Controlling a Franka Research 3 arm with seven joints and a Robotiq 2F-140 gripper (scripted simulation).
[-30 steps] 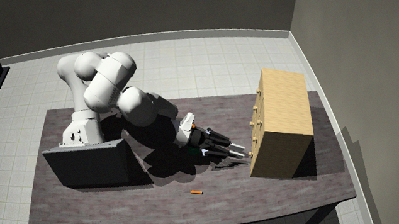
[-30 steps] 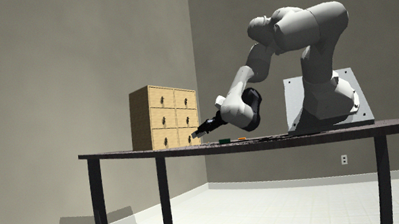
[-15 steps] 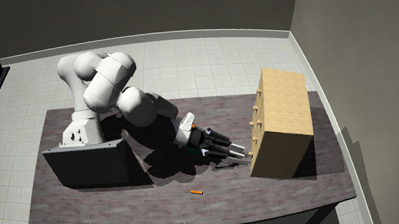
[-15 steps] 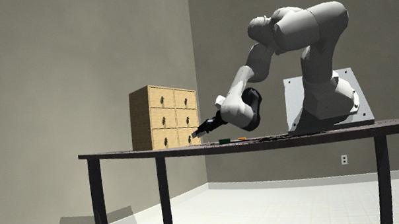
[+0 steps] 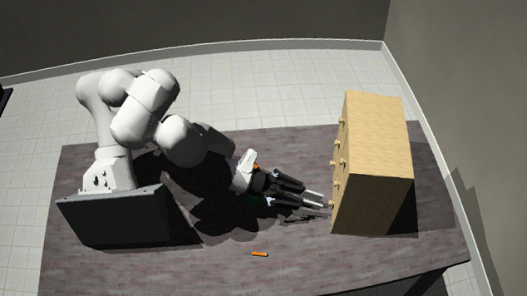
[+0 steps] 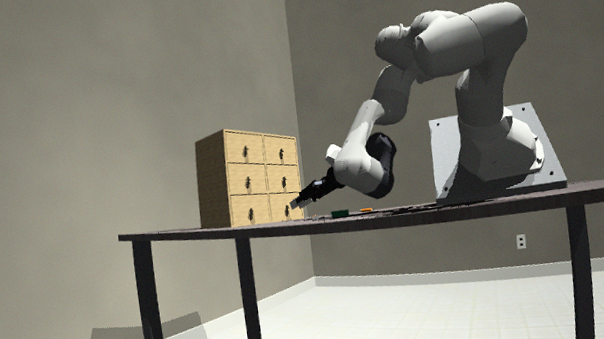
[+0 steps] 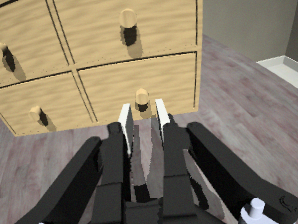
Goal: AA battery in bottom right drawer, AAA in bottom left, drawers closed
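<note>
The small chest [image 5: 381, 136] [image 6: 212, 184] stands upright with its drawers in, in two columns. My gripper [image 5: 323, 200] [image 6: 293, 204] [image 7: 144, 111] is partly open and empty, low before the right drawer of the bottom row [image 7: 172, 82]. That drawer's knob [image 7: 142, 96] shows between the fingertips in the wrist view, a little beyond them. The left drawer of the bottom row [image 7: 57, 102] is beside it. An orange battery [image 5: 259, 254] lies on the table. Another orange thing [image 5: 255, 166] shows beside the gripper's base, partly hidden. I cannot tell which battery is AA or AAA.
A dark green block [image 5: 256, 199] [image 6: 339, 214] lies on the table [image 5: 309, 281] below the hand. A small pale thing [image 6: 314, 217] lies nearer the chest. The robot's mounting block [image 5: 120, 219] stands at the table's other end. A wall rises behind the chest.
</note>
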